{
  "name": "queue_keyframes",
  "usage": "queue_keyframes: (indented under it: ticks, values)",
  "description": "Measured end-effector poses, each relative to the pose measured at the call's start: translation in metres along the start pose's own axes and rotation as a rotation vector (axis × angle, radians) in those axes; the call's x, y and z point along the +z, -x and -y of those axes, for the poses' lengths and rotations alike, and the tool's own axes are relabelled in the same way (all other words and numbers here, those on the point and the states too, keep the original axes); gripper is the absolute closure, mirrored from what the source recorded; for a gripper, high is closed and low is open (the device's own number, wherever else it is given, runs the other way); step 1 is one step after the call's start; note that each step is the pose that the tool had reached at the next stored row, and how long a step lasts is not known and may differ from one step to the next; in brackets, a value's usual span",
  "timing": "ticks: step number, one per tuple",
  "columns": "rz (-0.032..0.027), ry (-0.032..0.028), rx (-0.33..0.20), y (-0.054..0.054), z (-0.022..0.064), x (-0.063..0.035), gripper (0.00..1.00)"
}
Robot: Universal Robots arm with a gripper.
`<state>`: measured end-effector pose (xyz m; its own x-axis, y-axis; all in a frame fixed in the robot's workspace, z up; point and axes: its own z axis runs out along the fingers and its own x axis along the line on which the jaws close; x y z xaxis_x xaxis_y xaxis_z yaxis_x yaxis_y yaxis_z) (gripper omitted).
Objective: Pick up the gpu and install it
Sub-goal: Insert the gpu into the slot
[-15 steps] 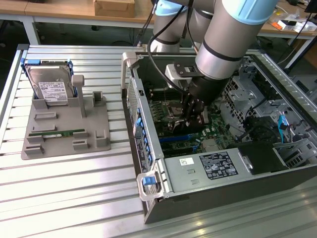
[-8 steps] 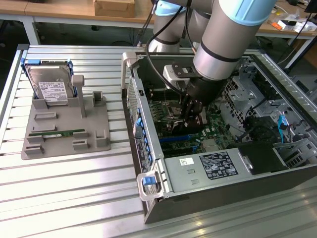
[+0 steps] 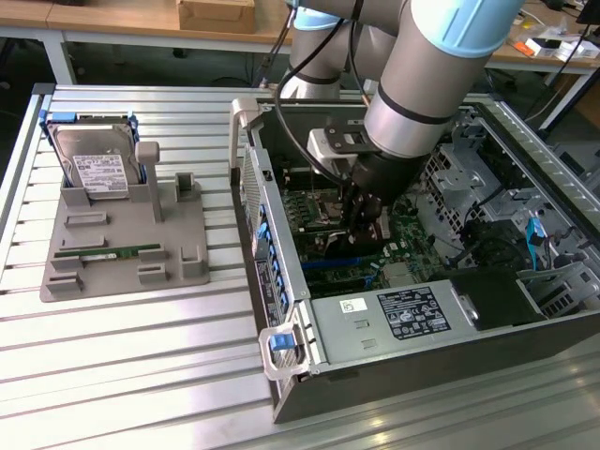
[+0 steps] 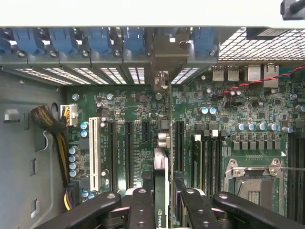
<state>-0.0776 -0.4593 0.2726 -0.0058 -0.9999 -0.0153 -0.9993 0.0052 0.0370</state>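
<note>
Gripper (image 4: 160, 200) fingers clamp the gpu (image 4: 160, 171) edge-on above the motherboard (image 4: 138, 102)

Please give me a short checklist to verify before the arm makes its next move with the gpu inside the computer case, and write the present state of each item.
1. The gpu sits between the claw fingers: ok, gripped on both sides.
2. Card stands edge-on over the motherboard: ok.
3. Bracket end points at the rear slot covers: ok.
4. Card lined up with a free expansion slot: cannot tell.
5. Card edge seated in a slot: cannot tell.
6. The hard drive and memory stick remain on the grey tray, outside the case: ok.
</note>
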Motion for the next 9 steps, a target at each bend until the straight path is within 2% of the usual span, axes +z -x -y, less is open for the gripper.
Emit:
queue_keyframes:
  ticks: [9]
  values:
    - [-0.0008,-0.0001,0.002,0.0015,0.0001,0.0058,0.73]
